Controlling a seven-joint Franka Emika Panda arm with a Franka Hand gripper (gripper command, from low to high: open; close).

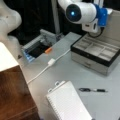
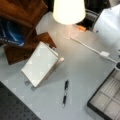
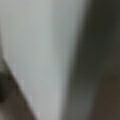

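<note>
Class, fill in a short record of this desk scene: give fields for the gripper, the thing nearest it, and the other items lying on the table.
gripper: not clearly in view; the arm's wrist hangs above the box, at a front view's top right
nearest thing: open compartment box, grey trays, drawer in front
pen: black pen lying flat on the table, apart from the box
notebook: white spiral notebook, closed
cable: white cable across the table
lamp: lit lampshade
</note>
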